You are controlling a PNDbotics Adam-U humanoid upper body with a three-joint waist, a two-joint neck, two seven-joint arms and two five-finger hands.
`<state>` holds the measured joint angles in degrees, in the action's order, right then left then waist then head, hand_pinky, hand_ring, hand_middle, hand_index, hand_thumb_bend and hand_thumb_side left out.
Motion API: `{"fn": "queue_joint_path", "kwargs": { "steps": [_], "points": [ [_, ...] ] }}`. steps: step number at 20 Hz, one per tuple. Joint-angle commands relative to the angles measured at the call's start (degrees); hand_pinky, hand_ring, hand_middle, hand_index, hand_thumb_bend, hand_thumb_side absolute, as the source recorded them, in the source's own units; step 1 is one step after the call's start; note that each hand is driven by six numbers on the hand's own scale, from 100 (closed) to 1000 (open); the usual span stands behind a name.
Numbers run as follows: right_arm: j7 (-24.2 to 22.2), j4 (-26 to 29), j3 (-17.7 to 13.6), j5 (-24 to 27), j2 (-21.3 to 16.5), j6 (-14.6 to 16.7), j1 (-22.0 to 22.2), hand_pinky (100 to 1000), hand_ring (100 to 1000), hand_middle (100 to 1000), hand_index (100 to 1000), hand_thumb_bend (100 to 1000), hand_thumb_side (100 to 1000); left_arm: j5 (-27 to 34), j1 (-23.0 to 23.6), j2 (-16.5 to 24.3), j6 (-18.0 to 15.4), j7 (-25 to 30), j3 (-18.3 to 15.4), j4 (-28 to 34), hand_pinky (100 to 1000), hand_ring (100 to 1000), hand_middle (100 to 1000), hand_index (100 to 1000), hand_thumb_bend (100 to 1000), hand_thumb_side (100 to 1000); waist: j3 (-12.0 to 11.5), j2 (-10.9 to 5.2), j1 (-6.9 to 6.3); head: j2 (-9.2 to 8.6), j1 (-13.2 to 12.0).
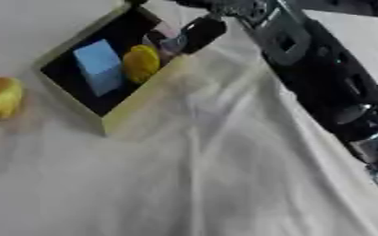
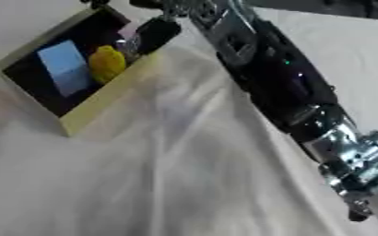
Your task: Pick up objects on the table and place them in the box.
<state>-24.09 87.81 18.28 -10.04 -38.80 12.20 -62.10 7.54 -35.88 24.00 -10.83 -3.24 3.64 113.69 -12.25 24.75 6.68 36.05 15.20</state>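
Nearest lies the white cloth (image 1: 208, 184) over the table, rumpled into long folds that run up toward the box. At the left edge a yellow rounded object (image 1: 0, 97) sits on the cloth, just beside the box and outside it, so by my reading it is waiting to be picked up. Farther on, the box (image 1: 136, 103) is a shallow tan tray with a dark floor, lying askew with its long sides running from lower left to upper right. Inside it a blue block (image 1: 99, 67) stands with its long axis roughly along the box's short way, and a yellow oval piece (image 1: 141, 63) rests touching it on the right. The right arm reaches up from the lower right, and the right hand (image 1: 198, 33) hangs over the box's far corner, placed there probably to drop something in. Something pale pink (image 1: 164, 31) shows by its dark fingers; whether they clasp it or stand apart I cannot tell. The left hand is not visible
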Motion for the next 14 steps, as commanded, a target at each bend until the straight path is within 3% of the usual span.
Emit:
{"fn": "queue_joint_path", "kwargs": {
  "steps": [1, 2, 3, 6, 10, 14],
  "points": [
    [7.02, 11.98, -4.18, 14.88, -7.65, -4.01, 2.34, 931, 863, 778, 892, 100, 490, -0.81, 0.07, 2.82, 0.16, -1.19, -0.95, 0.90, 656, 710, 684, 799, 100, 634, 0.74, -2.11, -0.87, 0.73, -2.59],
    [9.22, 15.16, -5.67, 19.30, -9.39, -4.90, 4.00, 934, 864, 781, 888, 100, 608, -1.14, 0.22, 3.37, 0.22, -1.61, -1.09, 0.90, 659, 715, 689, 801, 100, 622, 1.16, -2.35, -1.07, 0.81, -3.52],
    [11.35, 18.24, -7.32, 23.44, -11.21, -5.44, 5.93, 935, 864, 780, 887, 100, 514, -1.54, 0.36, 4.05, 0.32, -2.14, -1.26, 0.90, 661, 717, 691, 802, 100, 616, 1.61, -2.56, -1.30, 0.86, -4.47],
    [16.57, 25.36, -12.09, 32.55, -16.18, -4.53, 12.75, 930, 857, 775, 878, 100, 517, -3.63, 0.72, 7.21, 0.89, -3.94, -1.71, 0.90, 675, 737, 710, 813, 100, 562, 2.98, -3.04, -2.09, 1.08, -7.03],
    [20.78, 26.70, -17.13, 39.38, -20.53, 2.54, 22.17, 926, 849, 772, 873, 100, 538, -8.55, 1.01, 13.52, 2.74, -7.07, -1.72, 0.90, 703, 772, 743, 835, 100, 477, 4.86, -3.17, -3.18, 1.25, -9.71],
    [23.28, 26.77, -21.42, 40.22, -22.85, 10.78, 32.27, 925, 844, 765, 871, 100, 535, -14.86, 1.45, 21.16, 6.70, -9.41, -1.16, 0.86, 734, 793, 750, 862, 172, 372, 6.93, -2.84, -4.48, 0.84, -12.24]
  ]
}}
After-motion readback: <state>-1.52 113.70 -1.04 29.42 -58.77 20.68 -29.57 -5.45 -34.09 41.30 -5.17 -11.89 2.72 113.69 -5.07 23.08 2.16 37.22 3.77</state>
